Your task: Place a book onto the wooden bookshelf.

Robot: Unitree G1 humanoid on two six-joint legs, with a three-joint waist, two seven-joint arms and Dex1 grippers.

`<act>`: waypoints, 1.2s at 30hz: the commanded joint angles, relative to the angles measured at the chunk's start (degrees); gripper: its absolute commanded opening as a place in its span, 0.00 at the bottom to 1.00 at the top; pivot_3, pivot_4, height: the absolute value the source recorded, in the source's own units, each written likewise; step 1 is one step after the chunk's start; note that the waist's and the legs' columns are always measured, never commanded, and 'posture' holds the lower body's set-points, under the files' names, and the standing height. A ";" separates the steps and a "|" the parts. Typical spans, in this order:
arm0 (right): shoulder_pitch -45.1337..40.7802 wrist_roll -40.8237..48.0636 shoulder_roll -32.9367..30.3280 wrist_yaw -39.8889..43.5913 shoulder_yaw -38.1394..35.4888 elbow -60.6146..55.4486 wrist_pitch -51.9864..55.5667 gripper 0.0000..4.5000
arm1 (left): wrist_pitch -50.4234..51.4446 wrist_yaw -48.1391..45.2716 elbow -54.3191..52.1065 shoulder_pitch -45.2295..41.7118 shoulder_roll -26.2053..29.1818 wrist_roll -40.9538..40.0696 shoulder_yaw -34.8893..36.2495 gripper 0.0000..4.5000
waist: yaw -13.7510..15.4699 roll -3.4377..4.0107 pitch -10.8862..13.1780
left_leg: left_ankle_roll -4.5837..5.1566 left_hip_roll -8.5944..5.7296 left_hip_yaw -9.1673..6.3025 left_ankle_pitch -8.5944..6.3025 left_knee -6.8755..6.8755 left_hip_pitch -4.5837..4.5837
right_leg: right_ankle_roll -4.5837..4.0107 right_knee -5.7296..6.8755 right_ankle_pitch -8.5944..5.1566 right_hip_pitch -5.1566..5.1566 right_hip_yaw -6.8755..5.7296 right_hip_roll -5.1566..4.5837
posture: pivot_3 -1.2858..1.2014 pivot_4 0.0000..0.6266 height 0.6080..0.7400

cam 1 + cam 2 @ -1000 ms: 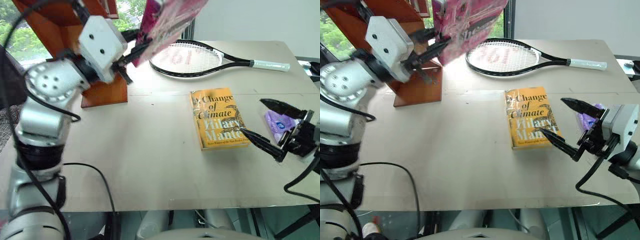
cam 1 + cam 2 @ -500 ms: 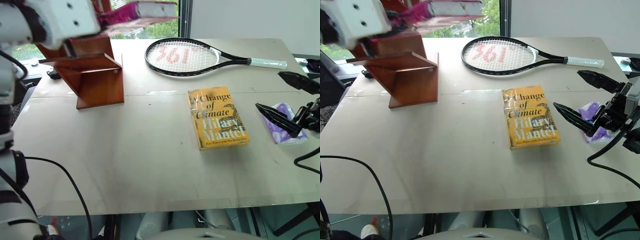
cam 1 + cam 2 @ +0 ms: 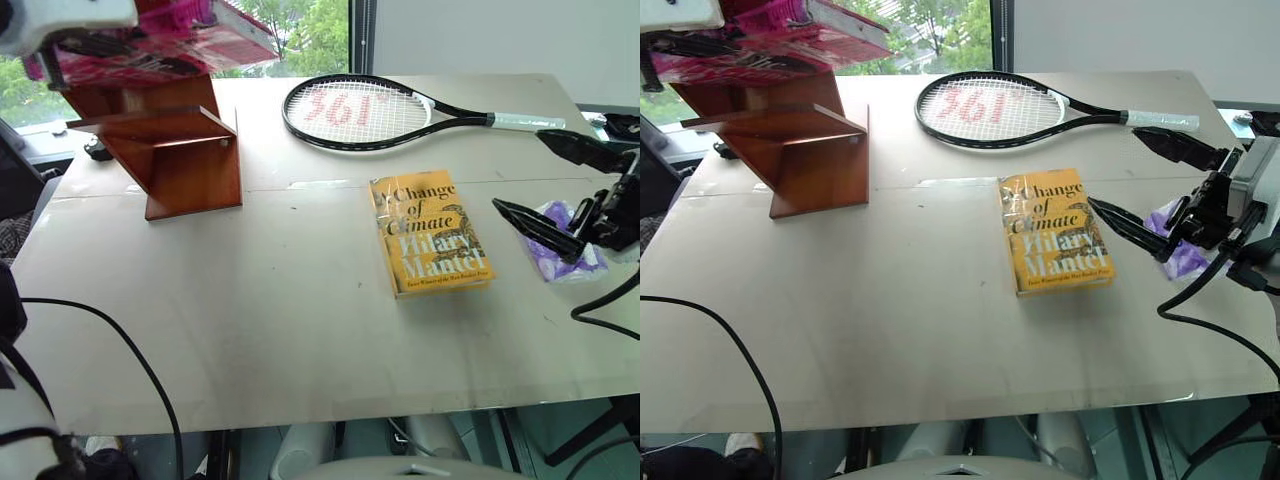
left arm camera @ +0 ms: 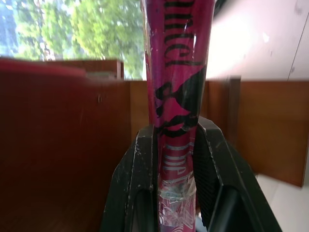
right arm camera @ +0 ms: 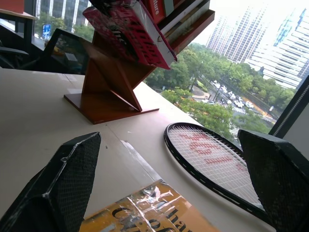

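While the left gripper point(image 4: 176, 193) has its jaws clamped on the pink book point(image 3: 160, 45), the book lies flat above the wooden bookshelf point(image 3: 180, 150) at the worktop's point(image 3: 250, 320) far left corner. Near the right edge, the right gripper point(image 3: 560, 185) hangs with jaws spread wide and empty, beside the yellow paperback point(image 3: 428, 235).

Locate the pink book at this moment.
In the head views the pink book is at the upper left, clamped in the left gripper and held above the wooden bookshelf, left of the racket.
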 commanded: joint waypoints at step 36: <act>-5.27 13.52 -2.16 0.17 -5.50 0.74 4.65 1.00 | 23.41 -5.59 -21.90 19.34 -1.73 -17.57 20.88 0.99 | -0.18 0.18 -0.33 | 0.05 0.04 0.28 -0.01 0.26 -0.08 | 0.01 0.35 0.01 -0.24 0.31 0.01 | 0.52 0.24 1.00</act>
